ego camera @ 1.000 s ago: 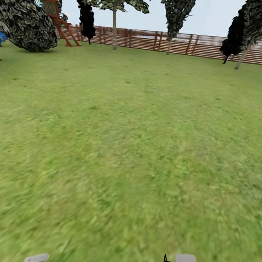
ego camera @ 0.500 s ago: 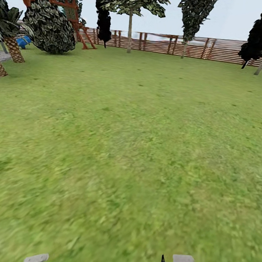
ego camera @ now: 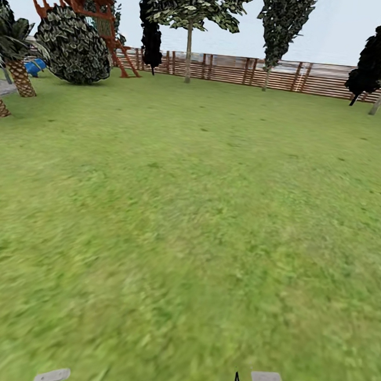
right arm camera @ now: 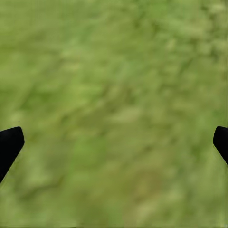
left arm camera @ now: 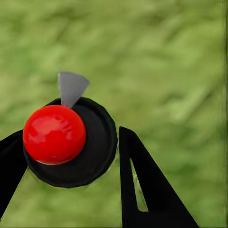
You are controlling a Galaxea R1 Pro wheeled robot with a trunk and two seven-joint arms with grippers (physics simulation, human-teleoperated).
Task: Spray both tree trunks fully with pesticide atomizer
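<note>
Left tool (left arm camera: pixel 71 156) grips one atomizer (left arm camera: pixel 71 142); two palms (ego camera: pixel 15 72)

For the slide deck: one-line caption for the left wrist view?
Left gripper closed around the atomizer, red cap up, above blurred grass.

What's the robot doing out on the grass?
It is out on a lawn carrying a sprayer. Its left pincer is shut on the atomizer, which has a red cap, and its right pincer hangs open over bare grass. Far off by the wooden fence stands a bare-trunked tree, so no spraying is happening yet.
</note>
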